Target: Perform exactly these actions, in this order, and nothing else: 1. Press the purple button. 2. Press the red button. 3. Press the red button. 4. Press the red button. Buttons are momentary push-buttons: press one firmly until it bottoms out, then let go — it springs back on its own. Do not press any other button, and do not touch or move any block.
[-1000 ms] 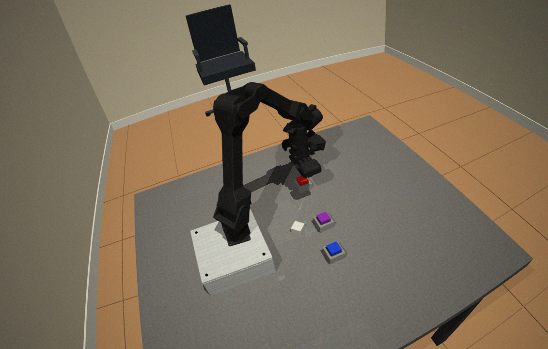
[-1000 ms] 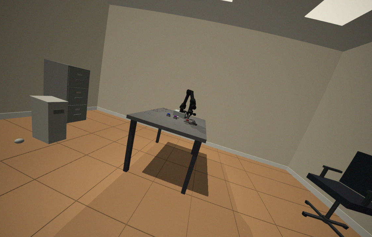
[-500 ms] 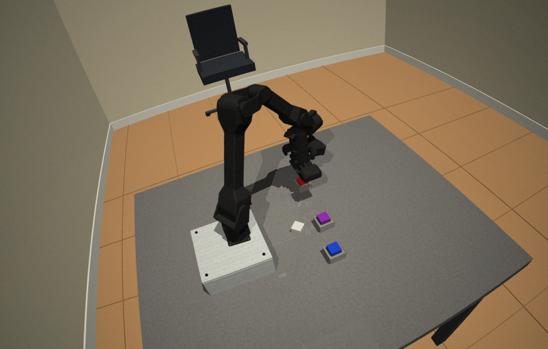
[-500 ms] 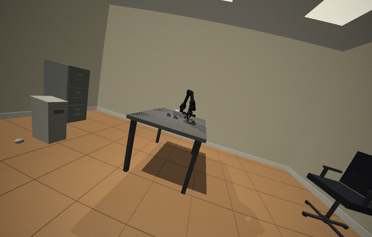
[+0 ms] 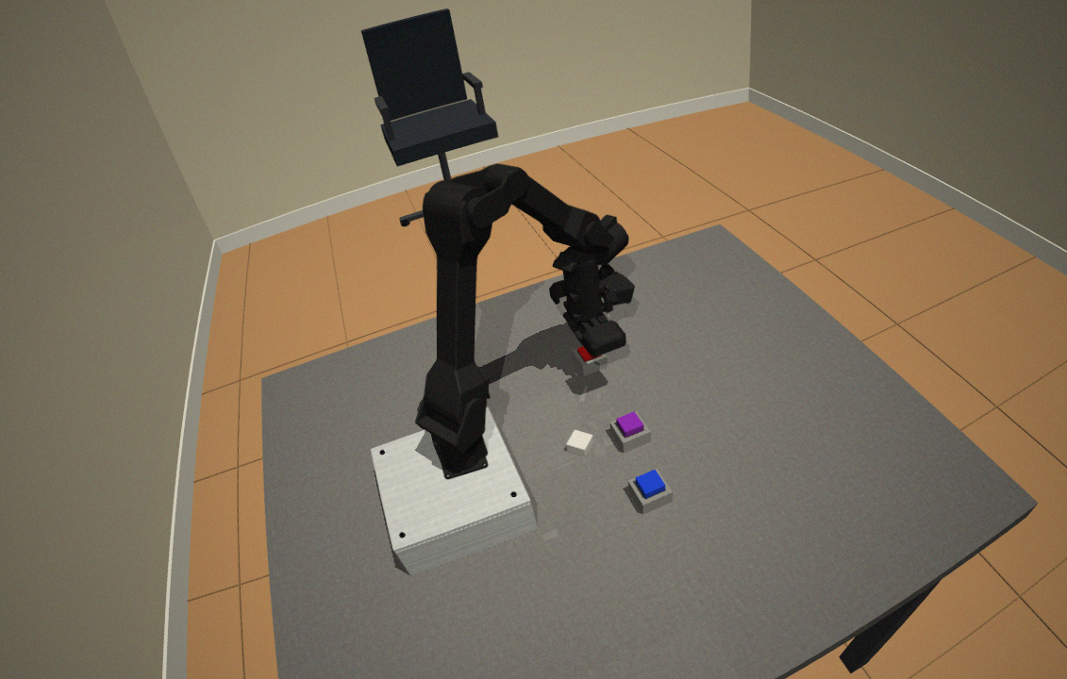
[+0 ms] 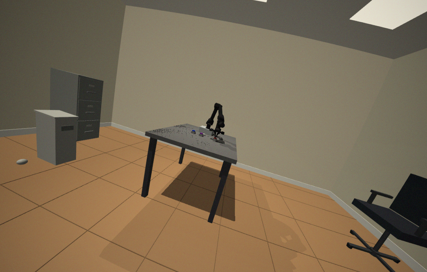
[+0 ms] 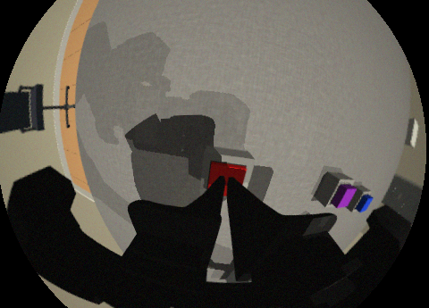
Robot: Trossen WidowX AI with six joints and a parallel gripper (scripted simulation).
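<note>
My gripper (image 5: 593, 349) (image 7: 225, 181) is shut and empty, pointing down. Its tips rest on the cap of the red button (image 5: 584, 355) (image 7: 217, 170), which looks low in its grey housing; the fingers hide part of the cap. The purple button (image 5: 629, 423) (image 7: 343, 196) stands apart from the gripper with its cap raised. The blue button (image 5: 650, 483) (image 7: 365, 203) stands beyond the purple one, also raised.
A small white block (image 5: 578, 440) lies between the purple button and the arm's white base (image 5: 452, 506). All stand on the grey table (image 5: 774, 438) (image 6: 174, 136). An office chair (image 5: 427, 92) (image 6: 393, 220) stands off the table.
</note>
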